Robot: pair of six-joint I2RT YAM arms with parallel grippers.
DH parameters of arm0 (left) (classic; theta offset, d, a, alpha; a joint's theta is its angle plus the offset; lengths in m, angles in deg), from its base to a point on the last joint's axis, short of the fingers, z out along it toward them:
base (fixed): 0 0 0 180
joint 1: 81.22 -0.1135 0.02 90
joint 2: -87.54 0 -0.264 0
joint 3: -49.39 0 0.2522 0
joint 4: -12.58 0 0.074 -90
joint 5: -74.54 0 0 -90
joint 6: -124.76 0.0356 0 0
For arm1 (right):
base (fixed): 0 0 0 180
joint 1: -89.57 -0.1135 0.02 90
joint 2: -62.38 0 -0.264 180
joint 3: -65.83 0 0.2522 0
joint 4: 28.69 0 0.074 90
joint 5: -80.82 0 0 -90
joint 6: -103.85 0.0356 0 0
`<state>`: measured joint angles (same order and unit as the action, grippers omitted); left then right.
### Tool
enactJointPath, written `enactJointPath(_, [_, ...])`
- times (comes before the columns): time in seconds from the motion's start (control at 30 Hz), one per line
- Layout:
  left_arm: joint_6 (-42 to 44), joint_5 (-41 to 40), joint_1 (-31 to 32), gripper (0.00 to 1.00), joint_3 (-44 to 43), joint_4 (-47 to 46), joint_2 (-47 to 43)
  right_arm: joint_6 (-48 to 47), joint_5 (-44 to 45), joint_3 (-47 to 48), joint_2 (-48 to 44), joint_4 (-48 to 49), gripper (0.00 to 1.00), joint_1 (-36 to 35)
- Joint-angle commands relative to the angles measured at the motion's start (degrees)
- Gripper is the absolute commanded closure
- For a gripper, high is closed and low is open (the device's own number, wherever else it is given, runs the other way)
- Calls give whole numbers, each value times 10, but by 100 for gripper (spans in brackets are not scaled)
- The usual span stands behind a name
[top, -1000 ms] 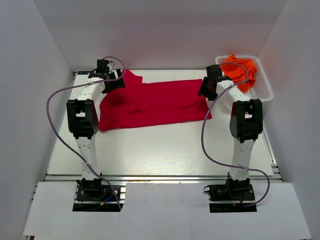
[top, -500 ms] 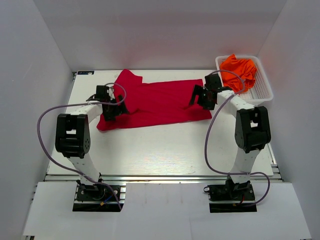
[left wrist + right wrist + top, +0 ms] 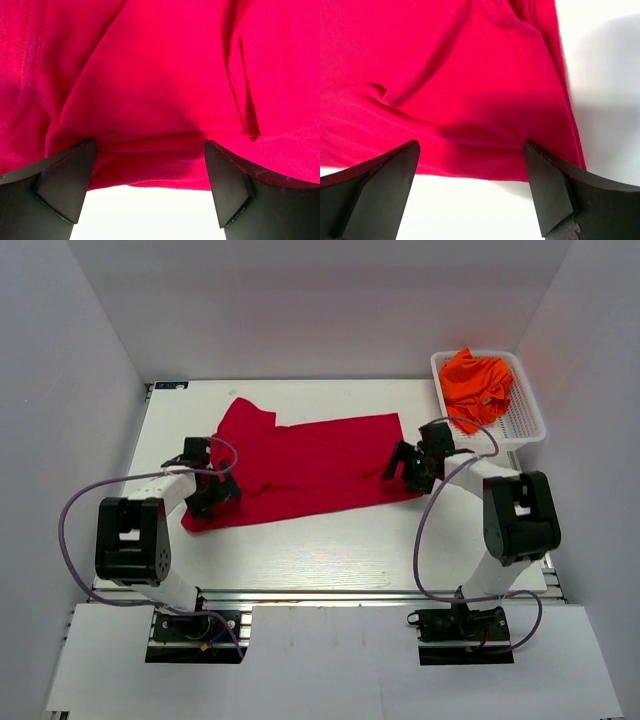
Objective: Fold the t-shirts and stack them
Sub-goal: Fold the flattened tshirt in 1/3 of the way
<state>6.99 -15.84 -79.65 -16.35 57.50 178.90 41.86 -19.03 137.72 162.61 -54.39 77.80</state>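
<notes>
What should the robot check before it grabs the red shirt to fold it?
1. Left gripper open: ok.
2. Right gripper open: ok.
3. Red shirt has its near edge between each gripper's fingers: ok.
4. Red shirt lies smooth: not ok, wrinkles show.
5. Orange shirts out of the way in the basket: ok.
6. Fingers low enough to pinch the cloth: ok.

The spread t-shirt (image 3: 310, 465) is plain crimson — the bunched t-shirts (image 3: 478, 380) orange, their basket (image 3: 524, 420) white.
</notes>
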Motion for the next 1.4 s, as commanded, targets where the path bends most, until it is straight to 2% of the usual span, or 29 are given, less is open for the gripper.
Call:
enactJointPath(0.0, [-27,-9,-5,1,32,52,-49,-3,-41,-85,-33,-67,10,-7])
enactJointPath(0.1, [-16,28,3,1,49,28,-114,-35,-53,-120,-98,-63,10,-19])
enactJointPath(0.2, [22,138,3,1,35,-24,-165,-82,-75,-98,-123,-61,10,-26])
enactJointPath(0.27, [36,170,8,1,29,-51,-179,-103,-93,-86,-130,-50,10,-28])
enactJointPath(0.37, [47,199,8,1,15,-78,-179,-107,-100,-69,-141,-41,10,-27])
enactJointPath(0.5, [79,262,19,1,1,-92,-125,-105,-91,-64,-148,-31,10,-25])
enactJointPath(0.57, [86,262,28,1,-7,-77,-105,-103,-82,-60,-145,-34,10,-25])
enactJointPath(0.7, [86,209,50,2,-7,-37,-85,-105,-71,-50,-132,-47,10,-23])
enactJointPath(0.73, [86,203,57,10,-7,-30,-85,-105,-72,-50,-126,-47,10,-24])
enactJointPath(0.87, [86,147,76,22,7,-30,-90,-106,-74,-42,-110,-53,10,-24])
enactJointPath(0.9, [86,133,76,22,7,-30,-83,-106,-76,-42,-105,-55,10,-22])
enactJointPath(0.93, [86,111,81,30,1,-22,-67,-106,-80,-40,-104,-56,10,-20])
enactJointPath(0.97, [86,111,81,33,-7,-16,-58,-107,-80,-40,-102,-55,10,-21])
enactJointPath(1.03, [86,98,86,35,-16,-16,-41,-107,-80,-42,-102,-55,10,-22])
enactJointPath(1.07, [91,98,86,40,-26,-9,-26,-107,-76,-42,-107,-57,10,-22])
enactJointPath(1.27, [91,72,97,44,-36,-9,-2,-110,-48,-44,-116,-60,10,-22])
enactJointPath(1.37, [91,72,97,54,-42,-21,10,-110,-47,-44,-117,-61,10,-21])
